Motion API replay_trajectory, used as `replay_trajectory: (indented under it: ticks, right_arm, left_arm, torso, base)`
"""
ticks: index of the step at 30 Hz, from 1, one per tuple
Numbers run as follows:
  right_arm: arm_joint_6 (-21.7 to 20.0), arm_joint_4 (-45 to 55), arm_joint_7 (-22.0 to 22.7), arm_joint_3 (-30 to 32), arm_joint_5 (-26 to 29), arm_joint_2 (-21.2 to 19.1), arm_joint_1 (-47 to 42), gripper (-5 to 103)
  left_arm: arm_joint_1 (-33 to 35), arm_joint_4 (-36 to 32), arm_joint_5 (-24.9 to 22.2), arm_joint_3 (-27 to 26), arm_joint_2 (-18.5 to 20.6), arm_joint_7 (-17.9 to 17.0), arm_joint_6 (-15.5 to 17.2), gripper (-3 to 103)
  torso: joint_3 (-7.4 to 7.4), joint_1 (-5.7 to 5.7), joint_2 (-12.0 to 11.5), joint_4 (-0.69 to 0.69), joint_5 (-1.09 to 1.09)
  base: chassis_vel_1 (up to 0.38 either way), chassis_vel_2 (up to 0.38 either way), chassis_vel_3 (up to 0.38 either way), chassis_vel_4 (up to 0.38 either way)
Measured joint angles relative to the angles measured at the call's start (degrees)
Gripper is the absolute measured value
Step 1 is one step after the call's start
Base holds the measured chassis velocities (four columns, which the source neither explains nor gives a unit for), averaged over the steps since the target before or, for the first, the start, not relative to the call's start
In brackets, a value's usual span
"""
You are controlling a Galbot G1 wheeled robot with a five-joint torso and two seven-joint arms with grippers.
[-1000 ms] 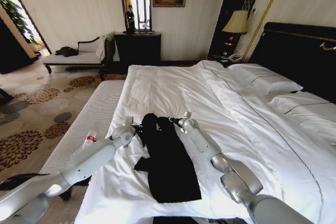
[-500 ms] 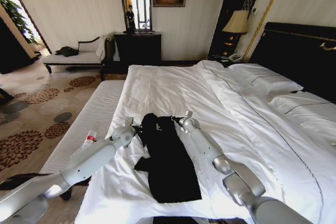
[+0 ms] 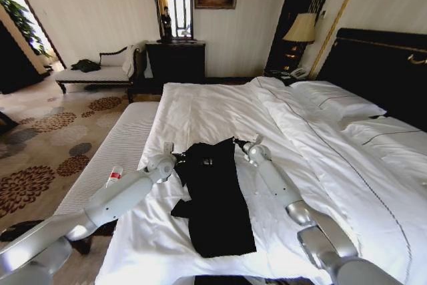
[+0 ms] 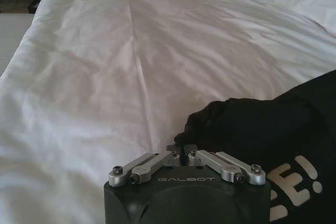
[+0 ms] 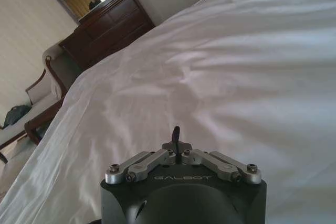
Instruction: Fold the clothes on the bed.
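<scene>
Both my left claw (image 3: 175, 159) and right claw (image 3: 241, 146) are clenched on the top (image 3: 212, 198)'s far corners; limp, light fabric, best held at its edges.

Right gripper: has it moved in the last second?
Yes. The right gripper, shut on the top, has moved toward the headboard and slightly up the bed, stretching the fabric wider against the left gripper.
</scene>
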Motion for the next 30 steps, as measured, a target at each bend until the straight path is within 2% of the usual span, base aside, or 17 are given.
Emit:
replay_trajectory:
  ticks: [5, 8, 10, 11, 15, 18, 19, 21, 23, 25, 26, 30]
  right_arm:
    - [0.32, 1.54, 0.59, 2.53, 0.21, -3.03, -1.28, 0]
    - [0.91, 2.51, 0.58, 4.47, 0.25, -6.28, -2.60, 0]
    - [1.07, 2.52, 0.58, 4.72, 0.25, -6.63, -2.78, 0]
    - [1.59, 2.41, 0.51, 5.12, 0.01, -7.28, -3.11, 0]
    - [2.56, 1.47, 0.29, 5.25, -0.93, -7.27, -3.43, 0]
    - [3.41, 0.37, -0.17, 5.20, -1.89, -6.24, -3.68, 0]
    - [3.41, 0.37, -0.17, 5.20, -1.89, -6.24, -3.68, 0]
    - [4.33, -0.93, -0.75, 5.29, -2.81, -5.67, -3.92, 0]
    - [4.57, -1.30, -0.84, 5.43, -2.94, -5.47, -3.93, 0]
    - [5.46, -2.58, -1.06, 6.28, -3.00, -4.69, -3.93, 0]
    - [5.67, -2.90, -1.12, 6.49, -3.00, -4.53, -3.93, 0]
    - [6.46, -3.95, -1.60, 6.63, -3.19, -4.16, -3.78, 0]
  left_arm:
    - [-2.83, 3.41, -0.02, 0.80, -2.48, 0.78, 0.07, 2]
    - [-5.70, 8.28, 0.04, 1.97, -5.27, 2.00, 0.09, 2]
    - [-6.23, 9.43, 0.13, 2.10, -5.84, 2.23, 0.09, 2]
    - [-7.61, 12.36, 0.38, 2.27, -7.37, 2.81, 0.06, 2]
    - [-9.44, 16.55, 0.77, 2.29, -9.19, 3.48, -0.09, 2]
    - [-11.69, 22.04, 1.95, 2.61, -12.29, 4.58, -0.54, 2]
    - [-11.69, 22.04, 1.95, 2.61, -12.29, 4.58, -0.54, 2]
    - [-14.00, 28.54, 3.88, 3.06, -17.34, 6.44, -1.33, 2]
    - [-14.56, 30.30, 4.39, 3.17, -18.72, 6.93, -1.57, 2]
    - [-17.48, 39.10, 7.65, 3.37, -24.92, 9.67, -2.89, 2]
    - [-18.57, 42.25, 8.79, 3.37, -26.82, 10.75, -3.41, 2]
    - [-21.00, 50.13, 11.18, 2.98, -31.03, 12.99, -4.54, 2]
  torso:
    - [0.00, 0.01, 0.00, 0.01, 0.01]
    - [0.00, 0.00, 0.00, 0.00, -0.01]
    - [0.00, -0.01, 0.00, 0.00, 0.00]
    - [0.00, -0.01, 0.00, 0.00, 0.00]
    - [0.00, 0.00, 0.00, 0.00, 0.00]
    - [0.01, 0.01, 0.00, 0.08, 0.00]
    - [0.01, 0.01, 0.00, 0.08, 0.00]
    - [0.01, 0.00, 0.00, 0.06, -0.01]
    - [0.01, 0.00, 0.00, 0.05, -0.01]
    - [0.01, 0.00, 0.00, -0.04, 0.00]
    - [0.01, 0.01, 0.00, -0.04, 0.01]
    - [0.01, 0.01, 0.00, -0.02, 0.01]
  base:
    - [0.000, 0.000, 0.000, 0.000]
    - [0.000, 0.000, 0.000, 0.000]
    - [0.000, 0.000, 0.000, 0.000]
    - [0.000, 0.000, 0.000, 0.000]
    - [0.000, 0.000, 0.000, 0.000]
    - [0.000, 0.000, 0.000, 0.000]
    - [0.000, 0.000, 0.000, 0.000]
    - [0.000, 0.000, 0.000, 0.000]
    - [0.000, 0.000, 0.000, 0.000]
    - [0.000, 0.000, 0.000, 0.000]
    - [0.000, 0.000, 0.000, 0.000]
    - [0.000, 0.000, 0.000, 0.000]
